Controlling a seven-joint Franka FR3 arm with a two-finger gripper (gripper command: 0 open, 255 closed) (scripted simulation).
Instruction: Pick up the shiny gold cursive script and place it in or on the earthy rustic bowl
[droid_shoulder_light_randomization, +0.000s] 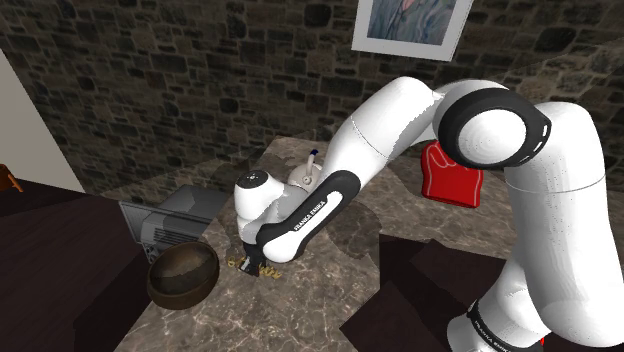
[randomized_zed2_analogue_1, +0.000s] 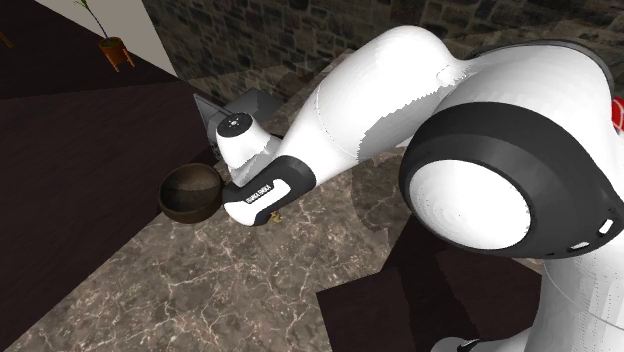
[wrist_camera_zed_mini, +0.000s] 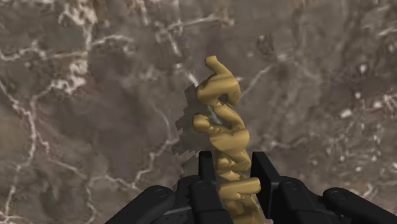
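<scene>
Gripping: the black gripper (wrist_camera_zed_mini: 233, 164) is clasping the near end of the gold cursive script (wrist_camera_zed_mini: 219, 121), with one finger pressing on each side of it.
Script's place: it is lying along the brown marbled countertop (wrist_camera_zed_mini: 83, 127), stretching away from the fingers and casting a jagged shadow beside it.
Wrist view: it is giving the letters' loops and the clamped fingers in close detail.
Shoulder view: the white arm is bending low over the counter and hiding most of the script. Gold flecks (droid_shoulder_light_randomization: 238, 264) are peeking out beside the gripper (droid_shoulder_light_randomization: 255, 262).
Bowl: the dark brown bowl (droid_shoulder_light_randomization: 175, 290) is sitting upright on the counter, just beside the gripper toward the shoulder view's left, apart from the script.
Second exterior view: the bowl (randomized_zed2_analogue_1: 185, 205) is sitting close against the wrist, and a gold speck (randomized_zed2_analogue_1: 278, 213) is showing under the hand.
Surroundings: a red container (droid_shoulder_light_randomization: 452, 175), a grey box (droid_shoulder_light_randomization: 175, 215) and a framed picture (droid_shoulder_light_randomization: 410, 25) on the stone wall (droid_shoulder_light_randomization: 200, 70) are appearing in the shoulder view, and a potted plant (randomized_zed2_analogue_1: 115, 48) in the second exterior view.
</scene>
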